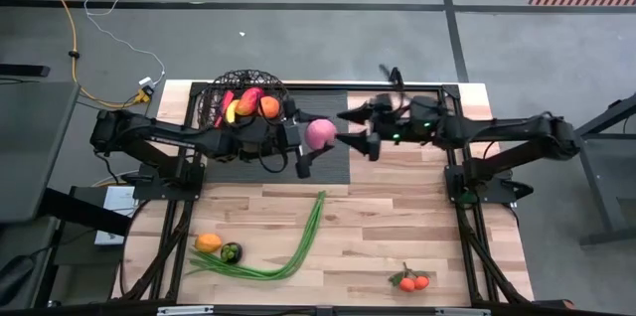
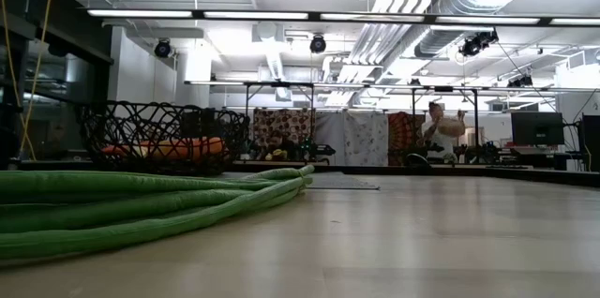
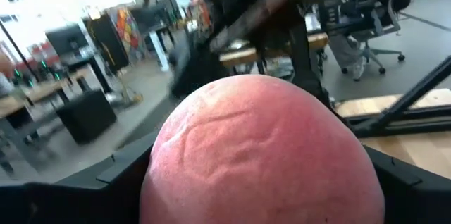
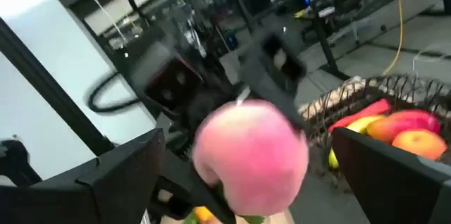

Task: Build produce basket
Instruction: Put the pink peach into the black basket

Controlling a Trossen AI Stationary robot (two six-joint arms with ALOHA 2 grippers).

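Observation:
A round pink fruit (image 1: 320, 133) hangs in the air over the dark mat, right of the black wire basket (image 1: 243, 107). The basket holds a banana, a red pepper and red and orange fruits. My left gripper (image 1: 308, 139) reaches in from the left and is shut on the pink fruit. My right gripper (image 1: 354, 135) faces it from the right and is open. In the right wrist view its fingers (image 4: 120, 175) stand wide on either side of the fruit (image 4: 250, 153) without touching it. The low view shows both grippers only at its top edge. My left gripper pinches the pink fruit between its two fingers (image 3: 77, 189), one on each flank (image 3: 165, 182). The fingers come level from the table's left. The fruit is lifted clear of the table and bulges out past the fingers toward the right gripper.
Long green stalks (image 1: 288, 246) curve across the near table, also in the low view (image 2: 141, 204). An orange fruit (image 1: 208, 242) and a dark green fruit (image 1: 231, 251) lie near left. Small oranges (image 1: 412, 280) lie near right. A person (image 2: 441, 129) stands far behind.

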